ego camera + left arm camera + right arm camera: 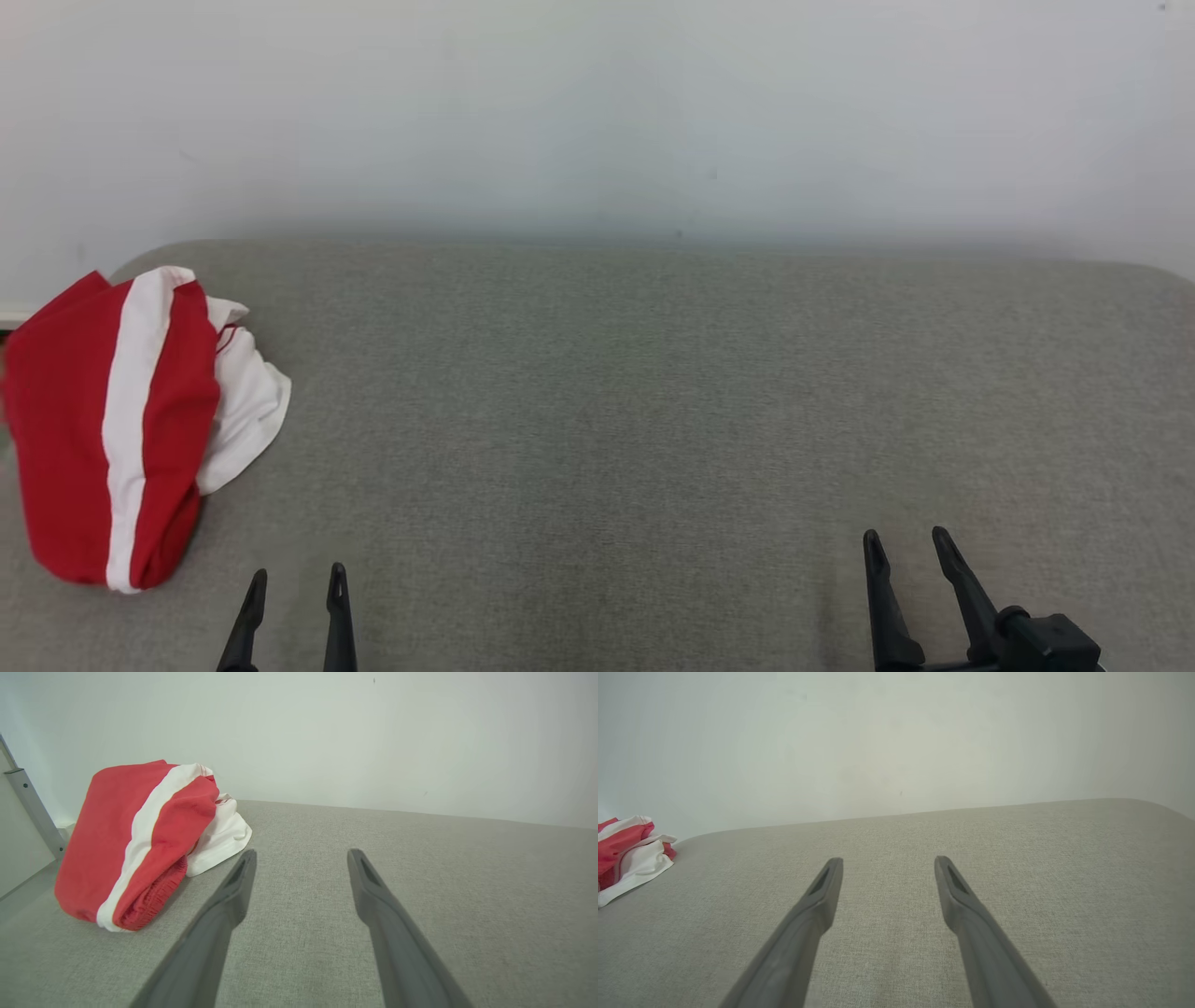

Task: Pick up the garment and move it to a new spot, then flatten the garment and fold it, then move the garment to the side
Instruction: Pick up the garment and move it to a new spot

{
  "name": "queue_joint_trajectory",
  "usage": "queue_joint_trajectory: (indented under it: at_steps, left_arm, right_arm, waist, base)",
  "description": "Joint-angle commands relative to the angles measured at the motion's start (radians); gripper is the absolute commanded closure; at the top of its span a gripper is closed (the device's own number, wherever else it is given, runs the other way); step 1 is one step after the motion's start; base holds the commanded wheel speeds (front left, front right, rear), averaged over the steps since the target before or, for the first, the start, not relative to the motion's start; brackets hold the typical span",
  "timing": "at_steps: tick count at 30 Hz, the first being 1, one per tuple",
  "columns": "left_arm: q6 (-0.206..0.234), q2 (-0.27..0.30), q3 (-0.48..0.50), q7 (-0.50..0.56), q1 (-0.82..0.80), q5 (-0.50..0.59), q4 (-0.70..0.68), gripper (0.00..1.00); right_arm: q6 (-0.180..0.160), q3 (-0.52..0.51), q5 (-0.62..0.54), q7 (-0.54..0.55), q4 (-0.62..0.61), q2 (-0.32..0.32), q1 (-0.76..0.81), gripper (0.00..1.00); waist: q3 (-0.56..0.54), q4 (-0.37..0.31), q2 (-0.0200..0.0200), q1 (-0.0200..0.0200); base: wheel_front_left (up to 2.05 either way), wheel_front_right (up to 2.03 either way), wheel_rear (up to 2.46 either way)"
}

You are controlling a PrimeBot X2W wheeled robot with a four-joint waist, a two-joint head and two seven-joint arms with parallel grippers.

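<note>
The garment [121,420] is a bunched red piece with a white stripe and a white part at its right side, lying at the far left of the grey padded surface [653,420]. The left wrist view has the garment [140,844] ahead and to the left of the fingers; the right wrist view has the garment [626,854] at its left edge. My left gripper [297,574] is open at the bottom left, just right of the garment and apart from it. My right gripper [907,539] is open at the lower right, far from it. Both are empty.
A plain white wall [597,112] rises behind the surface's rounded back edge. A grey metal rail [32,812] stands beyond the surface's left side. The grey surface stretches bare across the middle and right.
</note>
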Motion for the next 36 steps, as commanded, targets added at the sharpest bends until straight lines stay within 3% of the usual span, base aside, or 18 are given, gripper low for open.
queue_joint_trajectory:
  at_steps: [1, 23, 36]
  left_arm:
    - [0.003, 0.001, 0.006, -0.003, -0.001, 0.005, 0.002, 0.00]
    - [0.012, 0.001, 0.038, -0.003, 0.017, -0.004, 0.019, 0.00]
    - [0.014, 0.001, 0.065, -0.003, 0.026, 0.002, 0.022, 0.00]
  right_arm:
    - [-0.002, 0.002, 0.006, -0.002, 0.001, -0.001, 0.011, 0.00]
    - [-0.002, 0.012, 0.010, -0.002, 0.008, -0.001, 0.024, 0.00]
    - [-0.002, 0.027, 0.019, -0.002, 0.014, -0.001, 0.036, 0.00]
  waist:
    - [0.001, 0.033, 0.0000, 0.0000]
    - [-0.009, 0.268, 0.0000, 0.0000]
    - [-0.025, 0.362, 0.0000, 0.0000]
  base:
    - [0.00, 0.00, 0.00]
    - [0.00, 0.00, 0.00]
    - [0.00, 0.00, 0.00]
